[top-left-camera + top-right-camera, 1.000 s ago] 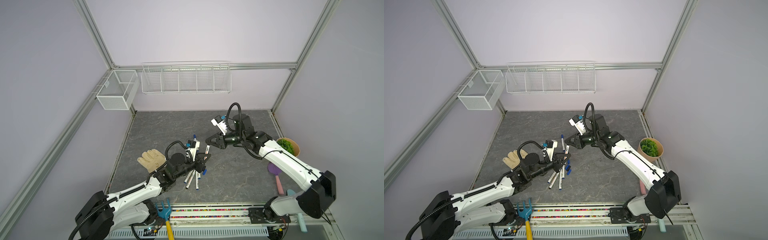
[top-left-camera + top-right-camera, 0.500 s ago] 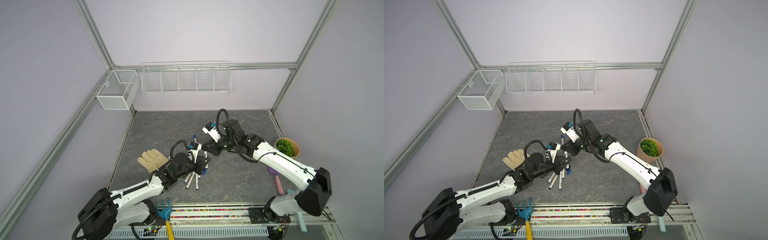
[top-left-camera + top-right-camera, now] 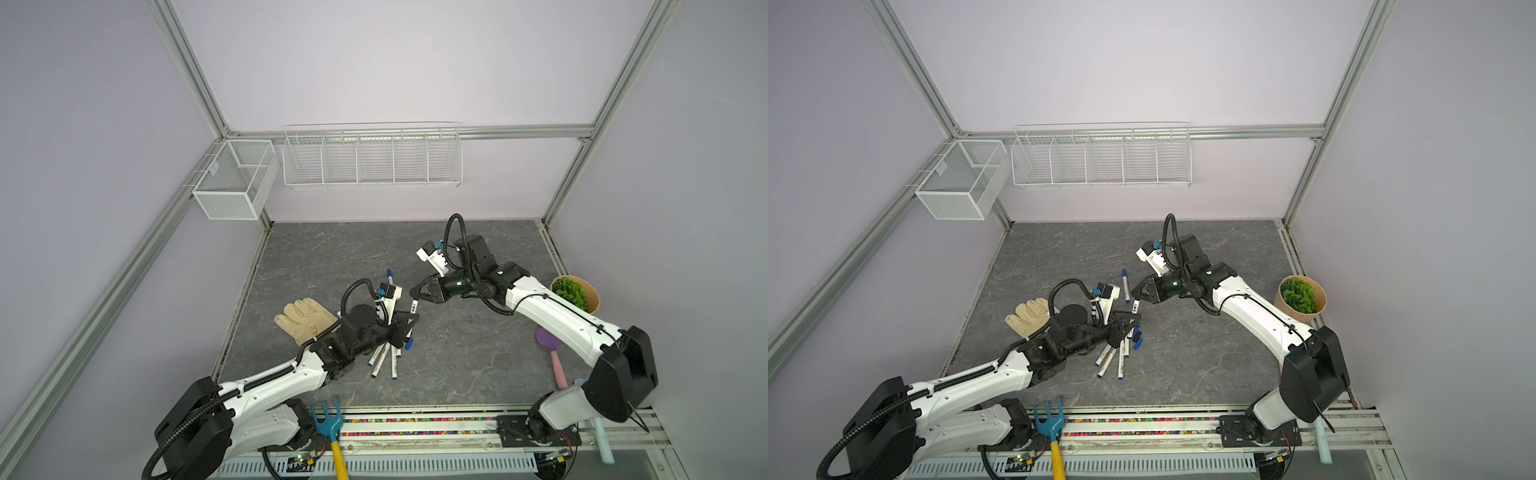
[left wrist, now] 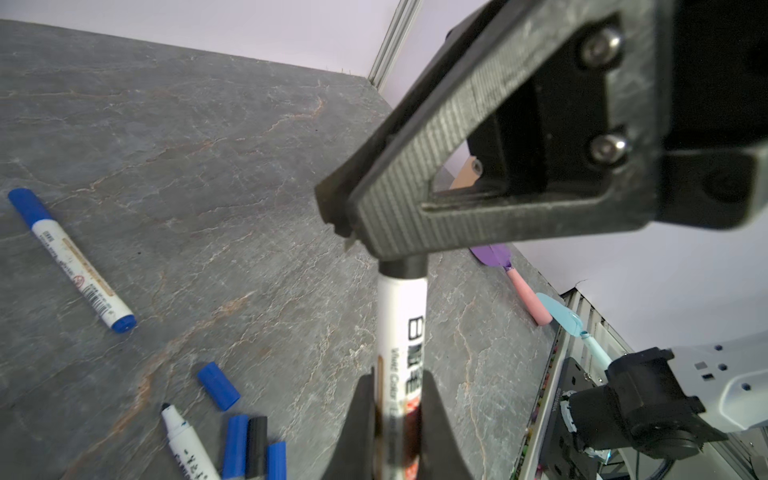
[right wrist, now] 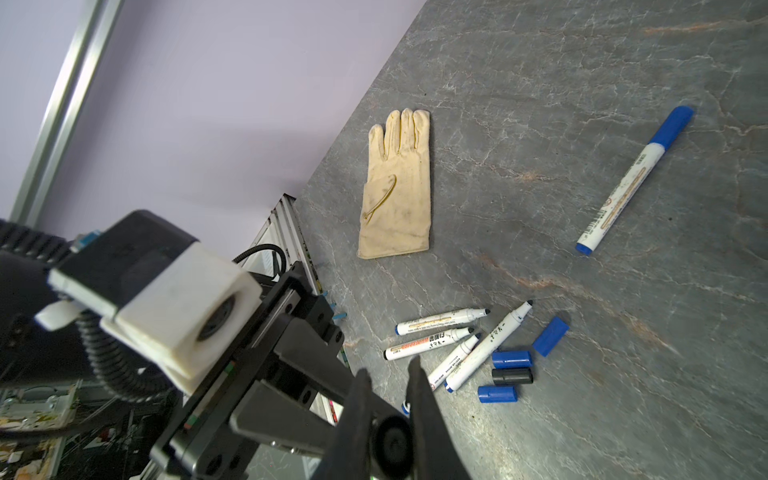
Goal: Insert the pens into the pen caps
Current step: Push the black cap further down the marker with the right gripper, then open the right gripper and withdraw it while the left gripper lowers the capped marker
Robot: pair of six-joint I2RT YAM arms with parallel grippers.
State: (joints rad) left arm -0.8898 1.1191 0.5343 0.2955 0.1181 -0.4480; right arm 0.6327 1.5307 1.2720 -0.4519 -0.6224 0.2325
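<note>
Left end effector (image 3: 411,320) grips one pen (image 4: 401,324) of six.

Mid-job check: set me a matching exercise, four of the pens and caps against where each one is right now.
Things
1. pen raised off the table
2. black cap at its tip
3. blue-capped pen
4. loose black cap

Places
a. lying between two blue caps
b. gripped by the right gripper
c. lying alone, away from the uncapped pens
d. gripped by the left gripper

Pairs: 1-d, 2-b, 3-c, 4-a
</note>
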